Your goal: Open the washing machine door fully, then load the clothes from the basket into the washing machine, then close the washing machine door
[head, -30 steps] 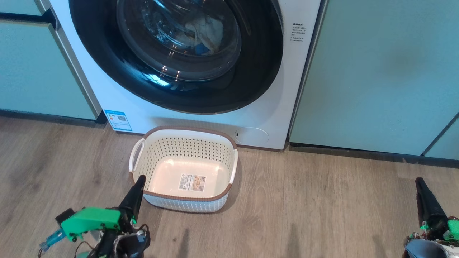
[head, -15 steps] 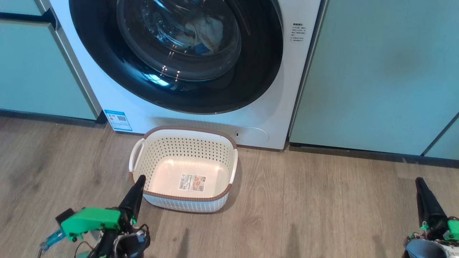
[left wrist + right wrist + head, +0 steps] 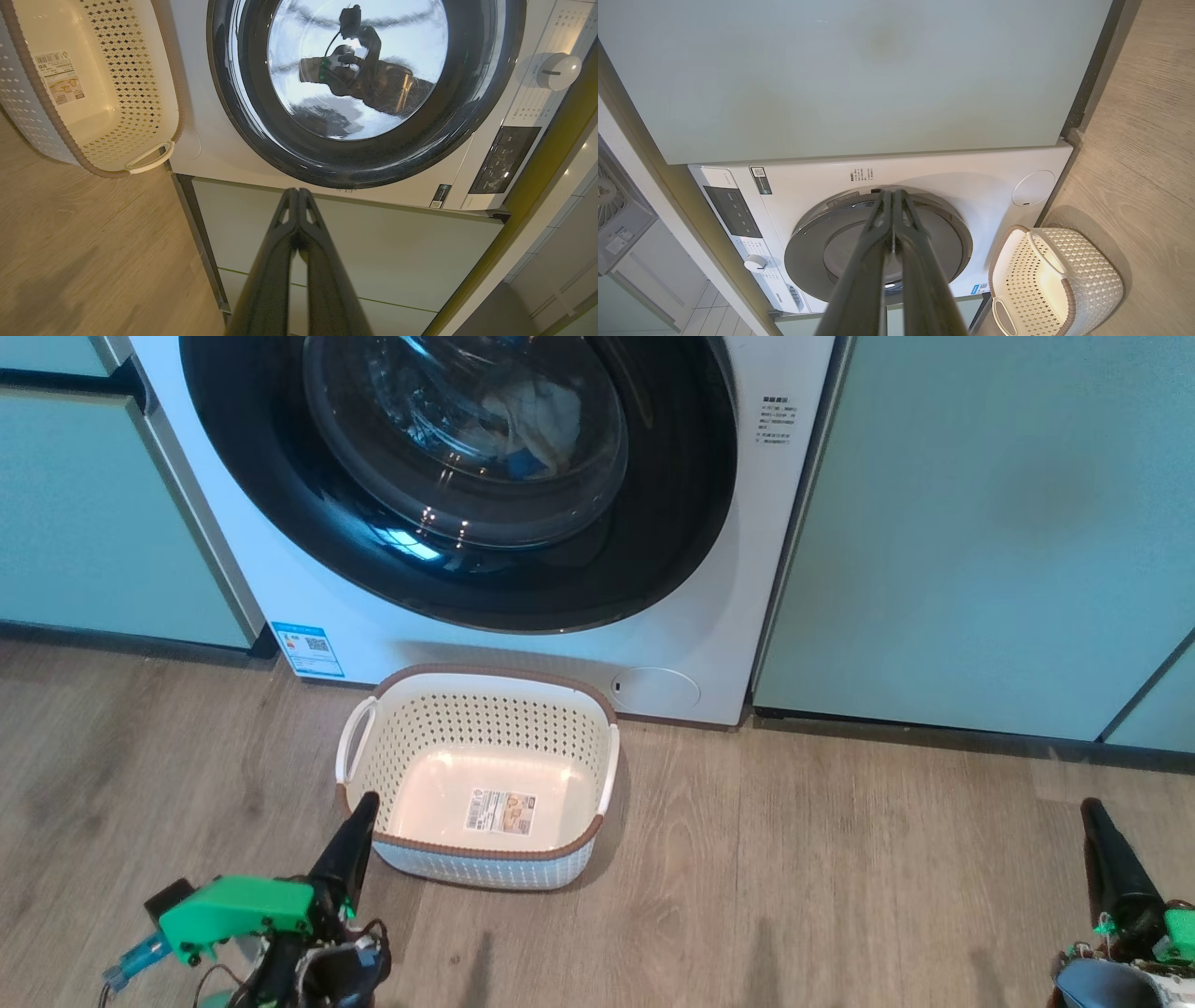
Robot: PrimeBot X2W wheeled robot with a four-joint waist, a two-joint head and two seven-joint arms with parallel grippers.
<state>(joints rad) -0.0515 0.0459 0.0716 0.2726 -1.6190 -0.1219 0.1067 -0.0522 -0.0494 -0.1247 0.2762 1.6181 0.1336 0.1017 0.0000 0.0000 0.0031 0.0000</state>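
Washing machine door [image 3: 457, 537] sits flat against the white front of the washing machine [image 3: 747, 616], and through its glass the clothes [image 3: 537, 425] show as a pale bundle with a blue patch inside the drum. The basket [image 3: 485, 728] stands on the floor [image 3: 794, 859] right below the door with nothing but its sticker inside. By that layout the loading and closing look done, so the step in hand is, as I judge it, to make sure the door has latched. The latch itself cannot be seen. A good check would be a light, square push on the black rim on the side away from the hinge, never on the bulging glass, with the arm kept clear of the basket handles. Both pairs of jaws are pressed together and hold nothing. In the head view the left jaws are held up at about the door's height, with their tip showing just at the basket's near left corner. The right jaws are far off to the right, well above the floor before the pale green cabinets [image 3: 980, 523] and well apart from door and basket alike.
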